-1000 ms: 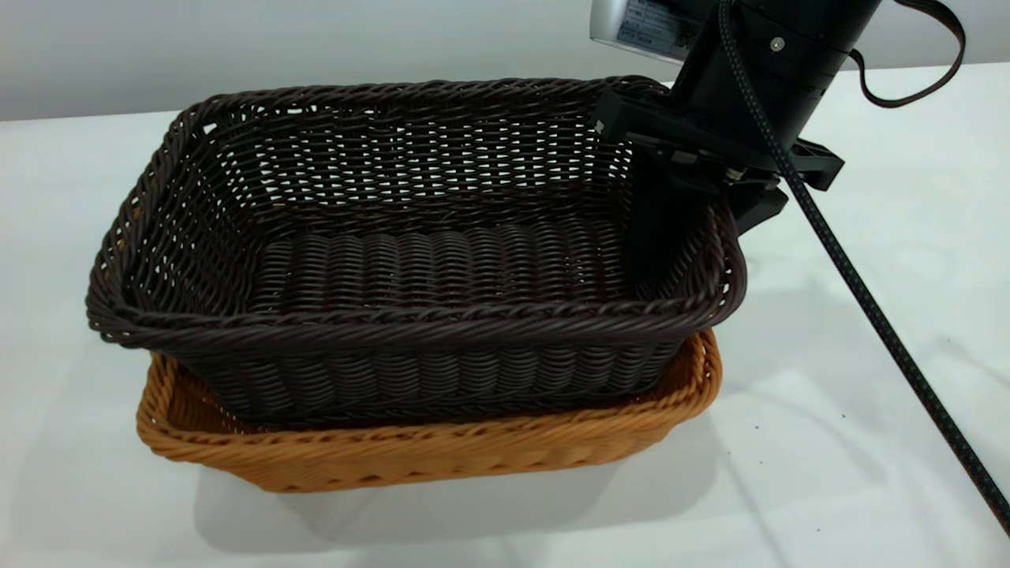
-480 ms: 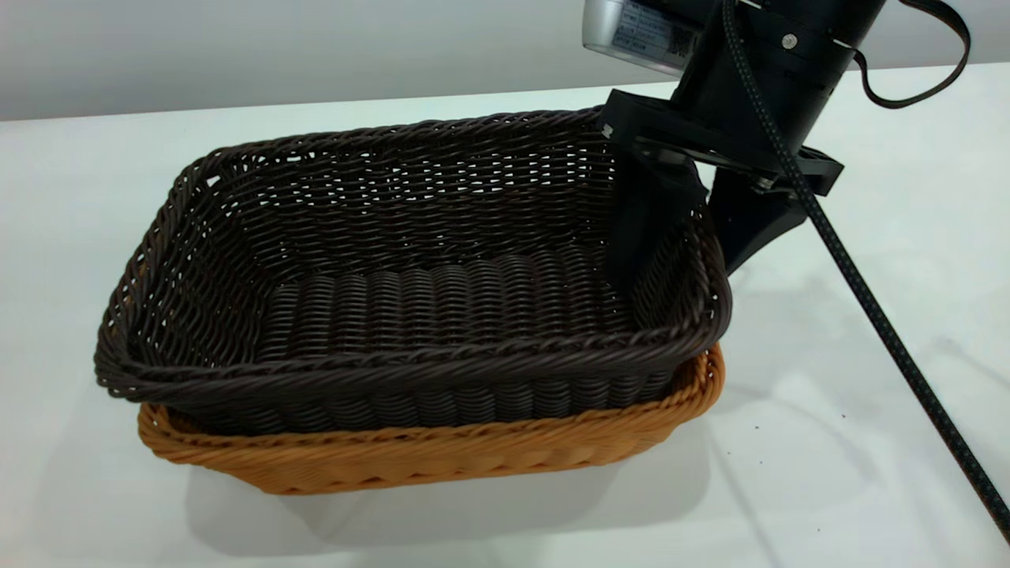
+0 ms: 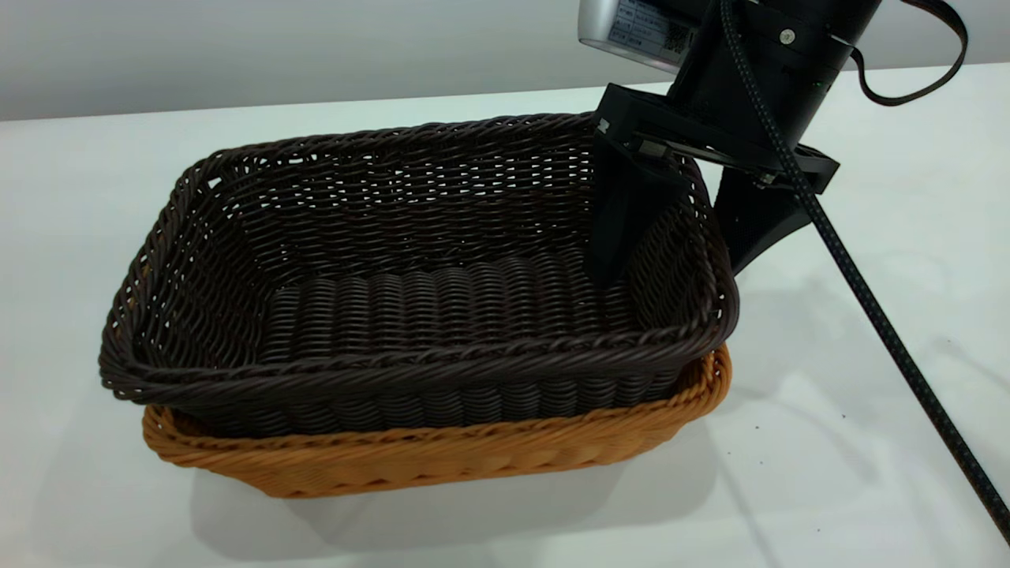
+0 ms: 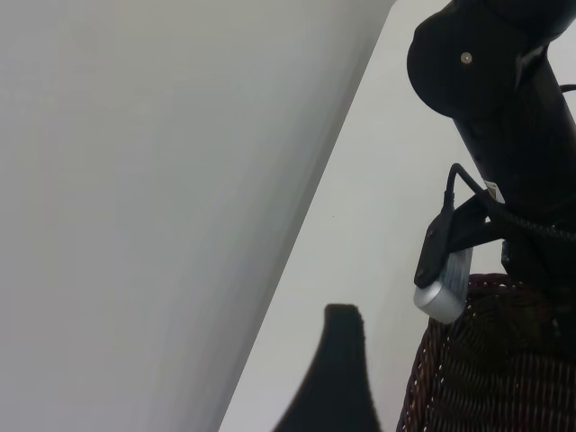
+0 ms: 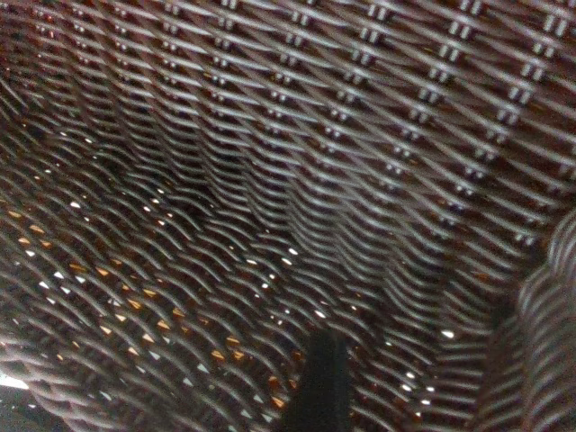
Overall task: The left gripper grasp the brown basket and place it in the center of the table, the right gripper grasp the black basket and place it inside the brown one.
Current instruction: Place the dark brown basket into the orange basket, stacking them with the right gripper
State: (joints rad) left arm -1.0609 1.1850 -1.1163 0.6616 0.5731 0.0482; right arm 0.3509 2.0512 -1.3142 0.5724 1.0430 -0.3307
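Observation:
The black basket point(image 3: 442, 300) sits nested inside the brown basket point(image 3: 442, 459) on the white table point(image 3: 836, 410), its rim a little above the brown rim. My right gripper point(image 3: 671, 272) is open and straddles the black basket's right wall, one finger inside, one outside. In the right wrist view, dark weave point(image 5: 270, 180) fills the picture, orange shows through its gaps, and the right gripper point(image 5: 414, 378) is low over the floor. The left gripper point(image 4: 335, 369) hangs above the table beside the black basket point(image 4: 486, 369), away from both baskets.
The right arm's braided cable point(image 3: 868, 308) runs down over the table to the right of the baskets. A pale wall point(image 3: 316, 47) stands behind the table's far edge. The right arm's wrist and silver camera point(image 4: 445, 288) rise over the basket.
The black basket has come down level into the brown one. The right gripper, earlier shut on the basket's right wall, has spread its fingers and let go.

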